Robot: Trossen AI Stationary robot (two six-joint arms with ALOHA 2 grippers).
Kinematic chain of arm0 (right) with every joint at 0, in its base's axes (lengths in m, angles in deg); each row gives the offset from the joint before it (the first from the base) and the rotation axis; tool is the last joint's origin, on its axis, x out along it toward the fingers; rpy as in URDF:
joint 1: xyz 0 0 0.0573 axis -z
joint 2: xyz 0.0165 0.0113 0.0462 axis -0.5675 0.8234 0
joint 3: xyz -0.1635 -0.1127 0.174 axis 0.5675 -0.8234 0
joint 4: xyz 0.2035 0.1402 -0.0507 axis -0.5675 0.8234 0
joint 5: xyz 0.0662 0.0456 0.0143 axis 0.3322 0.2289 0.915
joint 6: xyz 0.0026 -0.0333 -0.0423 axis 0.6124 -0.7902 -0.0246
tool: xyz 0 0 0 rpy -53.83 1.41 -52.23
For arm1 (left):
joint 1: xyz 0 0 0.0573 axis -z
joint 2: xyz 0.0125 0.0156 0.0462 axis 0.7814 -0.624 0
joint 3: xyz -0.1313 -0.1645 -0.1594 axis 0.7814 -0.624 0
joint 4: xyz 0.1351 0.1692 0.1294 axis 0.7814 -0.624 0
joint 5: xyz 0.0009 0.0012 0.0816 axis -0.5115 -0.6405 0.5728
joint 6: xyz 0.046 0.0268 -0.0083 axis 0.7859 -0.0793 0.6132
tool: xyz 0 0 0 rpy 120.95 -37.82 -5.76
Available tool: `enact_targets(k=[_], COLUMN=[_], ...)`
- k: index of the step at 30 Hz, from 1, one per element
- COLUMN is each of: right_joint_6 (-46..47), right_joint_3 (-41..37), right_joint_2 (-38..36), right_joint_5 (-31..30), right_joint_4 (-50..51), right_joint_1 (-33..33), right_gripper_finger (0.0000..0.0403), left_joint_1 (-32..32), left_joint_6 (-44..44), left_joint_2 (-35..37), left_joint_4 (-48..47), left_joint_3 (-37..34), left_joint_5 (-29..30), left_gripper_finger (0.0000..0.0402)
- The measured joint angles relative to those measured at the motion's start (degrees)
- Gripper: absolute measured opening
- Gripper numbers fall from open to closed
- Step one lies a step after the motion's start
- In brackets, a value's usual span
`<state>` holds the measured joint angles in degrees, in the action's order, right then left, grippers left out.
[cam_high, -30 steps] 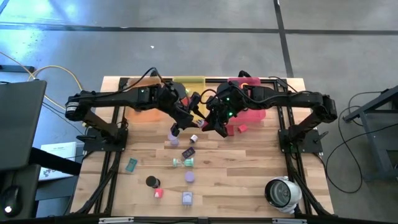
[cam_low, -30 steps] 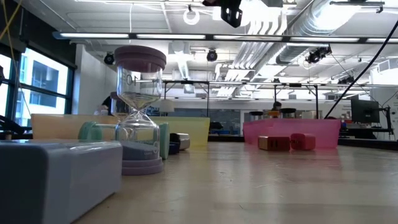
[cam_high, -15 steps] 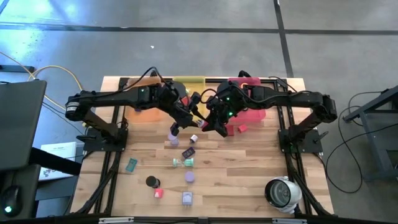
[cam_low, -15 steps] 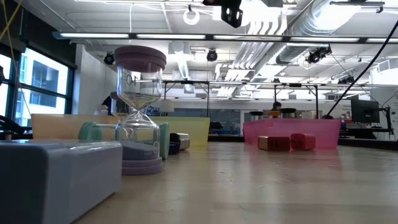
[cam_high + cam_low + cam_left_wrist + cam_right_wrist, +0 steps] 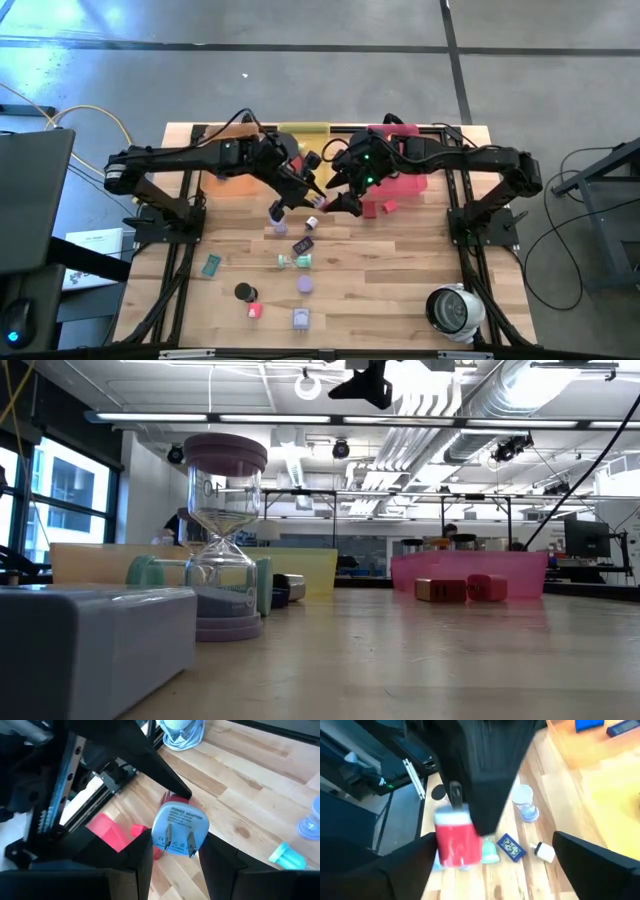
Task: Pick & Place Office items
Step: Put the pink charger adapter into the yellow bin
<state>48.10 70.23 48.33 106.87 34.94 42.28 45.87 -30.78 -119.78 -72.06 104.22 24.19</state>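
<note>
Two grippers meet above the table's (image 5: 400, 290) far middle. The left gripper (image 5: 175, 851) clamps a pale blue power adapter (image 5: 179, 829) between its jaws, prongs outward, just taken from the right gripper. The right gripper (image 5: 485, 870) stands spread wide; the adapter's red body (image 5: 457, 840), blurred, hangs between its jaws, held by the left gripper.

Blue-white plug adapter (image 5: 179, 831), prongs outward, raised above bench. Its body is red. Below: hourglass (image 5: 294, 261) on side, lavender disc (image 5: 305, 284), lavender cube (image 5: 300, 319), teal block (image 5: 211, 265).
</note>
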Motion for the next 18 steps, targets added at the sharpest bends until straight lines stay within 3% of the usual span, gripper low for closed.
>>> enact_targets(k=[5, 8, 11, 18], right_joint_6=[1.63, 1.79, 1.68, -0.19], right_joint_3=[-0.01, -0.06, -0.06, -0.45], right_joint_2=[0.00, 0.02, 0.00, 0.02], right_joint_5=[-7.07, -11.45, -12.03, -11.44], right_joint_4=[8.74, 13.99, 16.78, 15.98], right_joint_1=[2.17, 3.25, 3.37, 3.10], right_gripper_finger=[0.0375, 0.0365, 0.0361, 0.0361], left_joint_1=[-1.77, -3.62, -6.95, -18.33], left_joint_6=[-5.35, -8.78, -11.83, -14.72], left_joint_2=[1.93, 2.66, 2.10, -1.62], left_joint_4=[-5.14, -11.75, -17.74, -21.50], left_joint_3=[0.00, 0.04, 0.01, 0.01], left_joint_5=[3.41, 9.76, 15.15, 13.22], left_gripper_finger=[0.0128, 0.0128, 0.0128, 0.0128])
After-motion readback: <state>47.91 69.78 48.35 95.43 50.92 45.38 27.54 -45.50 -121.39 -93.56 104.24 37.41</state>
